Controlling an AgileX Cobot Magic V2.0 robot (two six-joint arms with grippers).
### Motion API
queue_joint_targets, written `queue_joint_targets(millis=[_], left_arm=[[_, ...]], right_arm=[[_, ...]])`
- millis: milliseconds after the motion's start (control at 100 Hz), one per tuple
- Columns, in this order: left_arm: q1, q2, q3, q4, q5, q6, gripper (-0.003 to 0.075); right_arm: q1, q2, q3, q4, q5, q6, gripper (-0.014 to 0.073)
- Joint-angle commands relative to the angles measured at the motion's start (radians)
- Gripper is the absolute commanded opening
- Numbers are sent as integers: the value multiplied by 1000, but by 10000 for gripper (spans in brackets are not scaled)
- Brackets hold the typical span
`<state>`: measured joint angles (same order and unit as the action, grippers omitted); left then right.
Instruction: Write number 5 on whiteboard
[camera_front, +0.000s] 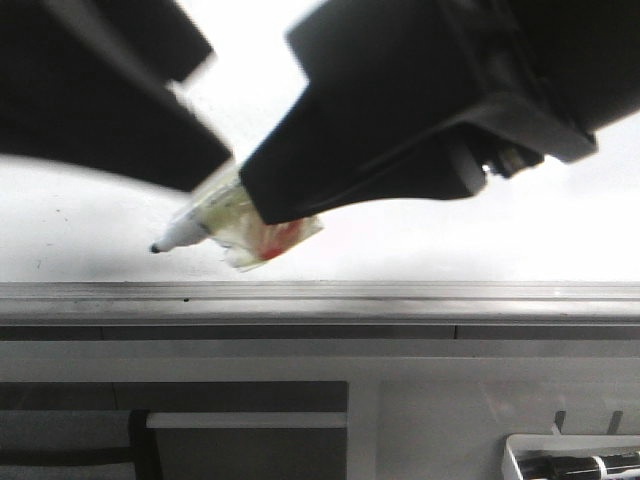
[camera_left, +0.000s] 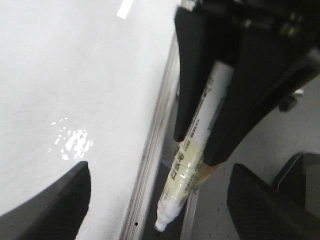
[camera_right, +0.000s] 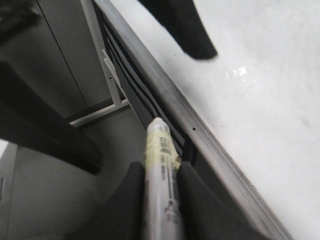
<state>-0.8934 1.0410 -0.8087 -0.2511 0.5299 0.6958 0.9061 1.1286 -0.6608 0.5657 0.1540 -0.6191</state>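
Note:
The whiteboard (camera_front: 80, 215) (camera_left: 75, 75) (camera_right: 265, 100) is glossy white, and no number 5 shows on the part in view. My right gripper (camera_front: 262, 205) (camera_right: 161, 167) is shut on a white marker (camera_front: 205, 225) (camera_left: 195, 160) (camera_right: 159, 150) wrapped in yellowish tape. Its dark tip (camera_front: 157, 247) points left, close to the board's grey rail (camera_front: 320, 292) (camera_left: 155, 145) (camera_right: 200, 130). I cannot tell whether the tip touches anything. My left gripper (camera_front: 220, 105) (camera_left: 160, 172) is open and empty, right beside the marker.
Below the rail a grey front panel (camera_front: 450, 400) drops away, with a dark recess (camera_front: 180, 430) at the lower left. A white tray (camera_front: 520, 452) holding a marker (camera_front: 590, 465) sits at the lower right. The two grippers are crowded together over the board's near edge.

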Motion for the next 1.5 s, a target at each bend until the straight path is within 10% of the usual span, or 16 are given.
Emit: queue_joint_targets(millis=[0, 520, 710, 1491], left_arm=[[23, -99, -25, -19, -69, -92, 531], [352, -537, 198, -63, -127, -327, -22], [390, -550, 264, -149, -129, -327, -20], [389, -550, 284, -166, -189, -327, -20]], right_arm=[[-35, -38, -35, 11, -42, 4, -56], [-275, -51, -289, -193, 307, 170, -37], [-277, -25, -305, -460, 338, 387, -38], [-317, 86, -316, -473, 262, 401, -39]])
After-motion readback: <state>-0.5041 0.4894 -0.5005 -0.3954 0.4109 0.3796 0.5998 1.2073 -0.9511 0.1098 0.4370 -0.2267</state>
